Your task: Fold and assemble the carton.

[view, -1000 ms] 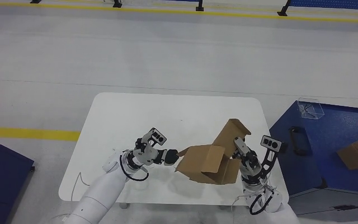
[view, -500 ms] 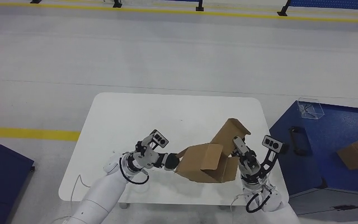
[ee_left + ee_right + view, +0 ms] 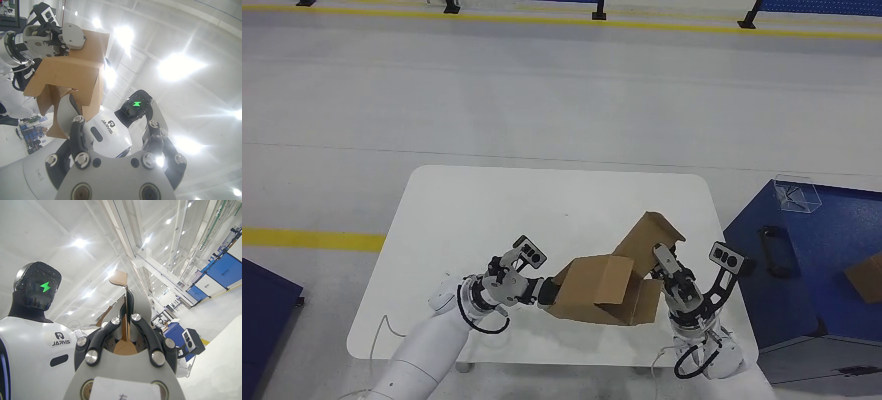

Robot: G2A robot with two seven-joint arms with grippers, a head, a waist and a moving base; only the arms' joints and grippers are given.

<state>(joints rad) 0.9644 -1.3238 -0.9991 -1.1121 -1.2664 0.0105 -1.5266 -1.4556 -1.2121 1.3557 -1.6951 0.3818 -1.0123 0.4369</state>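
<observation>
1. The carton is held over the worktop, near the front edge and right of centre. Whether it touches the worktop cannot be told.
2. The carton is part-folded. Its body is tilted, and one flap is raised at the right end, pointing toward the rear right corner.
3. The right gripper is placed at the carton's right end, with its fingers clamped together on a cardboard panel. In the right wrist view the panel is seen edge-on between them.
4. The left gripper is placed at the carton's left end, with its fingers spread wide apart.
5. In the left wrist view one finger is seen lying against a lower flap of the carton. The other finger is kept well apart from the cardboard.
6. A blue bin is seen just beside the worktop's right edge. A small clear box is set on its top.
</observation>
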